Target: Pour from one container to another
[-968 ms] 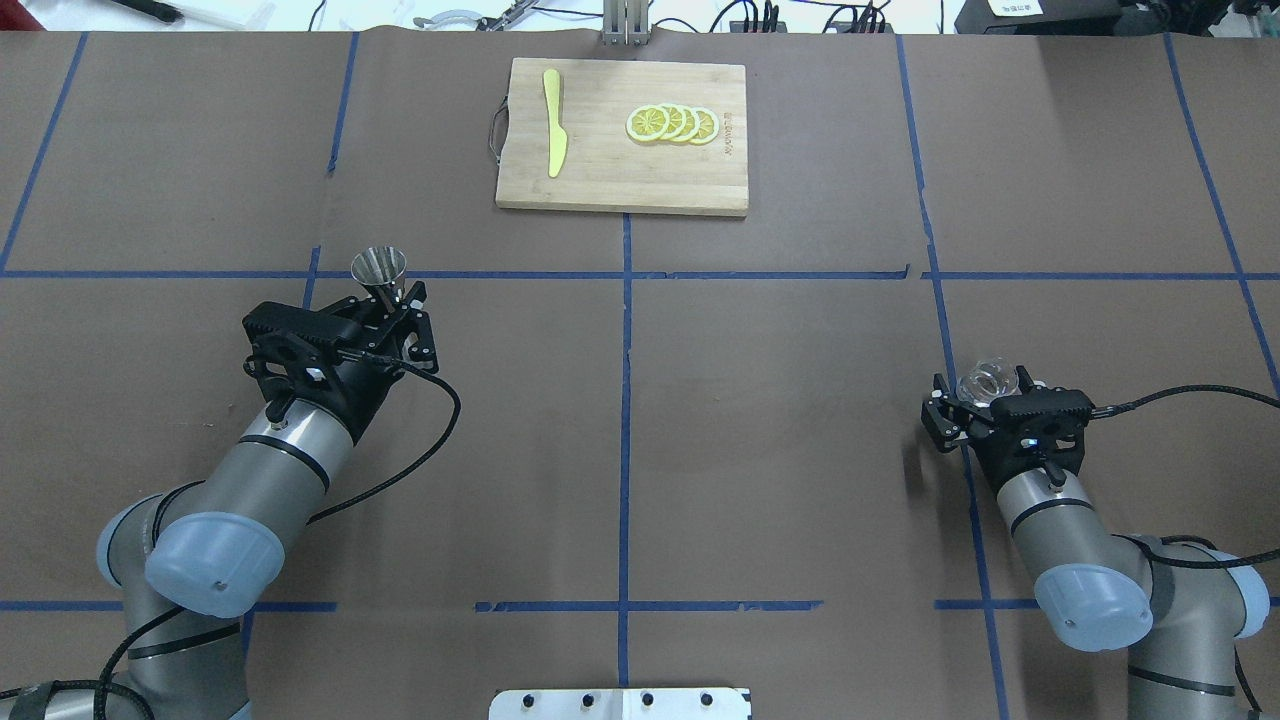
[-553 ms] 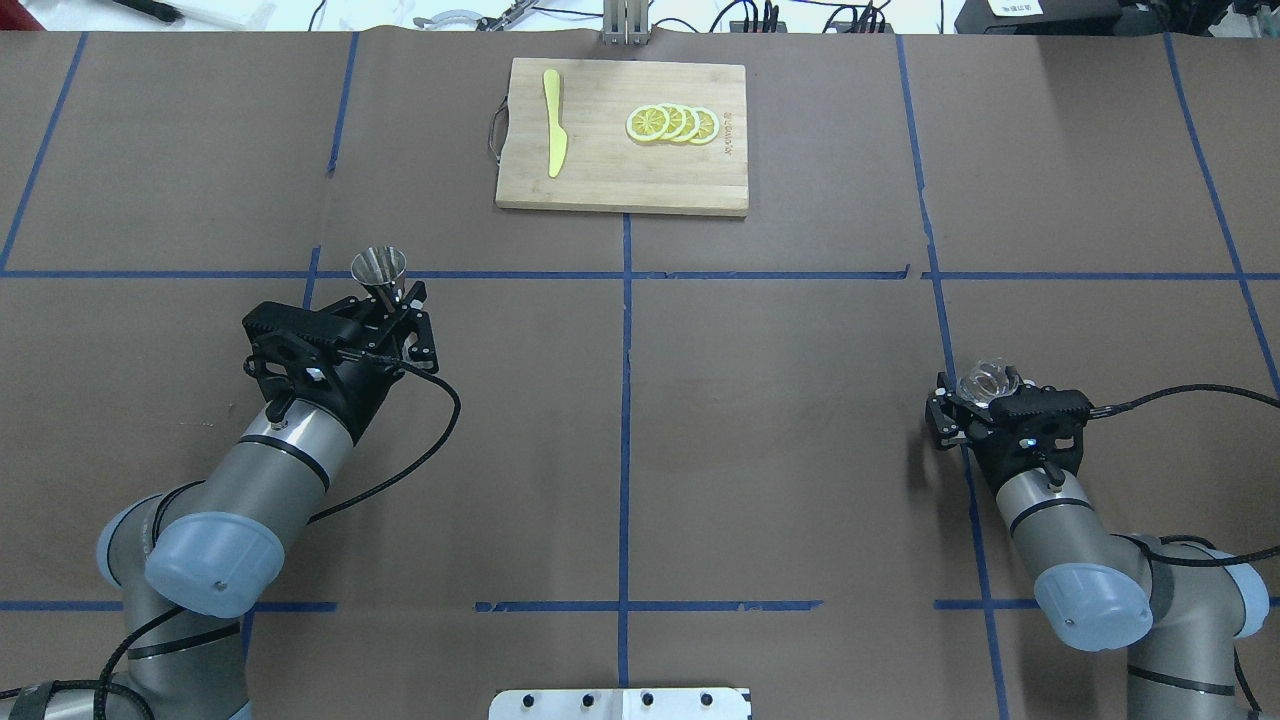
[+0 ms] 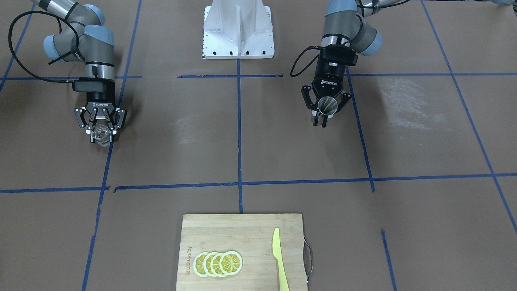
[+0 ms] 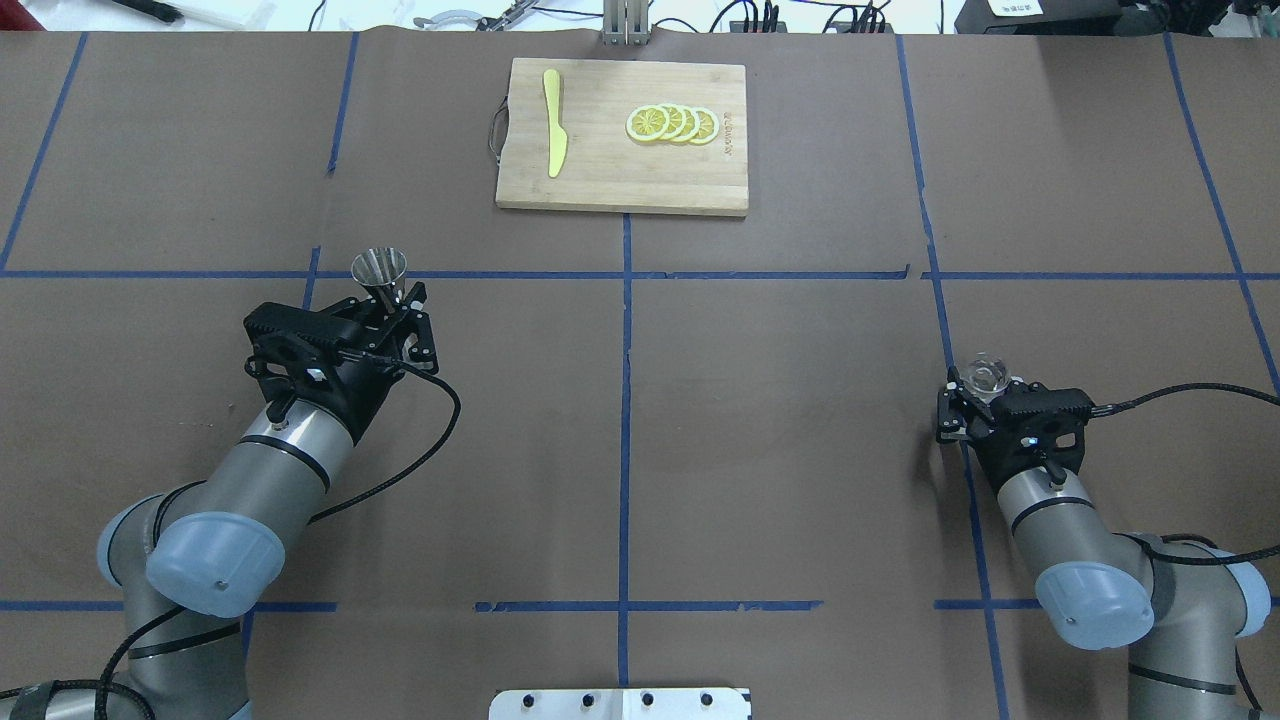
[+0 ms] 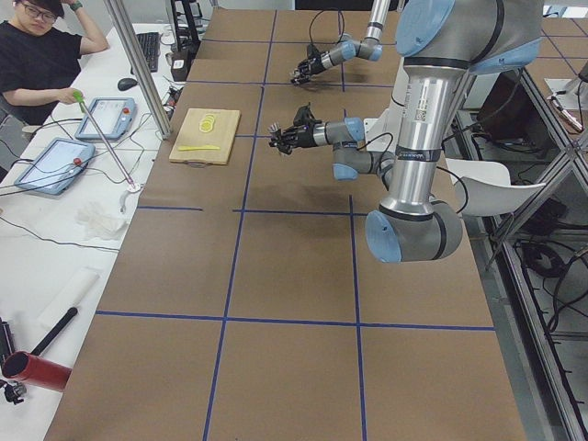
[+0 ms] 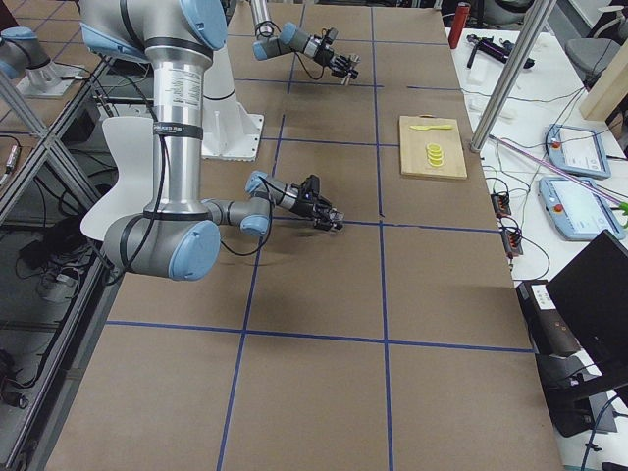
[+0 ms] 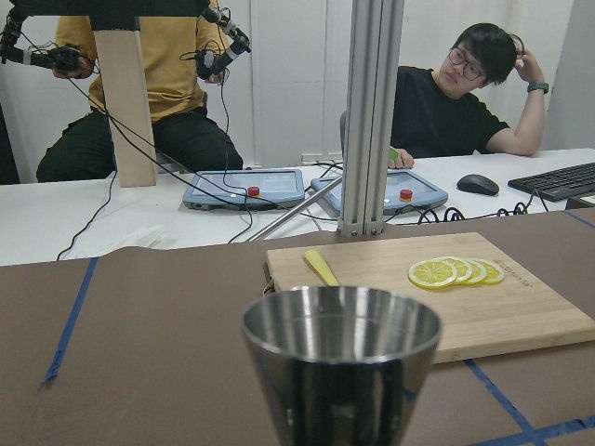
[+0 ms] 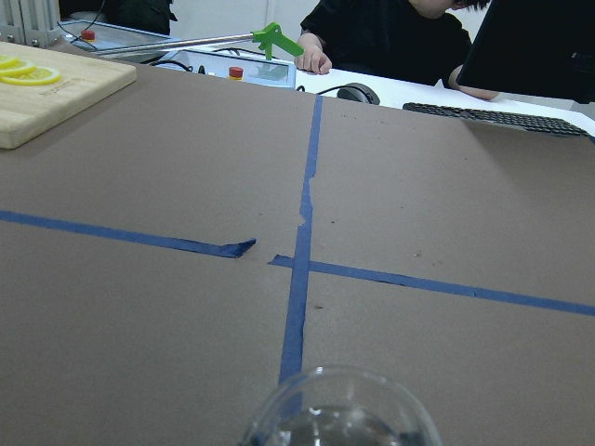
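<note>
Overhead exterior and wrist views, stock as I read it from my console.

1. Jigger [image 4: 379, 266]: grey steel, hourglass-shaped. It is upright with its mouth up, on the robot's left half of the table [image 4: 780, 420]. The left gripper [image 4: 392, 296] has its jaws closed on the narrow waist. I judge this grip was chosen because the waist resists slipping and the mouth stays unobstructed for receiving.

2. Glass cup [image 4: 985, 376]: clear and short. It is far over on the robot's right half, well apart from the jigger. The right gripper [image 4: 986, 390] clamps it from the sides, rim up, presumably so nothing spills early. I cannot tell whether it holds liquid or whether it clears the table.

3. Cutting board [image 4: 620, 170]: far centre, bearing lemon slices [image 4: 672, 123] and a yellow knife [image 4: 553, 125]. Not involved, and well apart from both arms.

Status, my judgement: both vessels are grasped and the pour is not yet begun. Next I would bring the cup's rim above the jigger mouth, then tilt slowly. The mouth is small, so overshoot is the risk.
</note>
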Tool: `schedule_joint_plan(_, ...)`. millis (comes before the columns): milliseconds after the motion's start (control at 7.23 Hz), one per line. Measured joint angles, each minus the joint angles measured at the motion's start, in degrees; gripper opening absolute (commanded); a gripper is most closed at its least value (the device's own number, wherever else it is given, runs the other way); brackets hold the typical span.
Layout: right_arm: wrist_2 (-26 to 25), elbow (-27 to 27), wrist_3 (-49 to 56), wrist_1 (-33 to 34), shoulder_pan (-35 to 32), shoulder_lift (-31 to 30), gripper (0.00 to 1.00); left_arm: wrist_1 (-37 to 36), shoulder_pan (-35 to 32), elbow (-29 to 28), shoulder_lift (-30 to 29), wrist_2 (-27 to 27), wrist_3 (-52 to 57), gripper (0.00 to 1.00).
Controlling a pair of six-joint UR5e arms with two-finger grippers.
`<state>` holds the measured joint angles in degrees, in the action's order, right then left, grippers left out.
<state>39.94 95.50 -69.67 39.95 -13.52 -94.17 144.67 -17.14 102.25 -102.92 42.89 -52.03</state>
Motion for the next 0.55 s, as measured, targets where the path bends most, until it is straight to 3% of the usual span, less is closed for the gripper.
schedule_joint_plan(553, 4.58, 0.27, 4.96, -8.19, -2.58, -0.16, 0.00, 0.00, -0.08, -0.12, -0.07, 0.00, 0.00, 0.00)
